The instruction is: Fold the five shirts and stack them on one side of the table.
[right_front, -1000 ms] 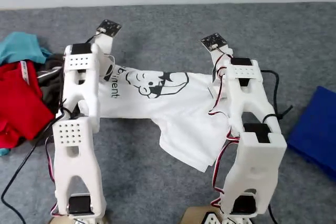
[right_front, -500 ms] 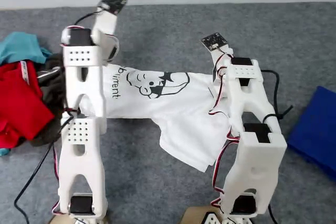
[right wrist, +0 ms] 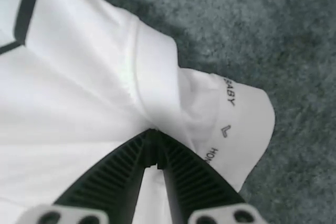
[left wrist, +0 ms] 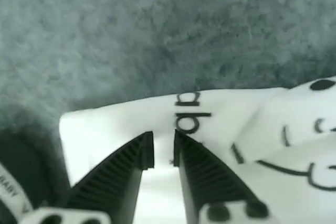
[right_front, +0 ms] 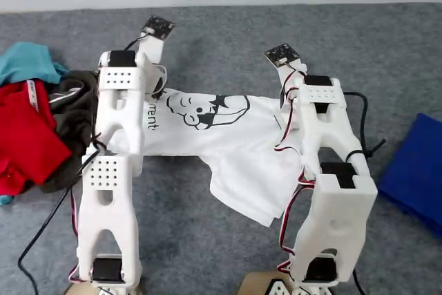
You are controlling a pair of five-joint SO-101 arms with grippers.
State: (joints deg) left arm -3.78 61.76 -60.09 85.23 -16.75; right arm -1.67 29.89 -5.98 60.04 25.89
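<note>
A white shirt (right_front: 228, 136) with a cartoon print lies spread and partly bunched on the grey table between the two arms. My left gripper (left wrist: 164, 148) hovers over the shirt's left end (left wrist: 131, 119), near the printed letters. Its fingers stand a narrow gap apart with nothing clamped between them. In the high view the left gripper (right_front: 157, 86) sits at that edge. My right gripper (right wrist: 154, 135) is shut on a fold of the white shirt (right wrist: 79, 93) near the collar label, at the shirt's right end (right_front: 283, 105).
A pile of shirts lies at the left edge: red (right_front: 24, 136), teal (right_front: 27, 60) and dark grey (right_front: 72, 115), the last right beside the left arm. A folded blue shirt (right_front: 414, 170) sits at the right edge. Grey carpet shows behind the arms.
The left arm rose off the shirt's left edge, then swung a little right and came down over it again. The right arm and the shirt kept still.
</note>
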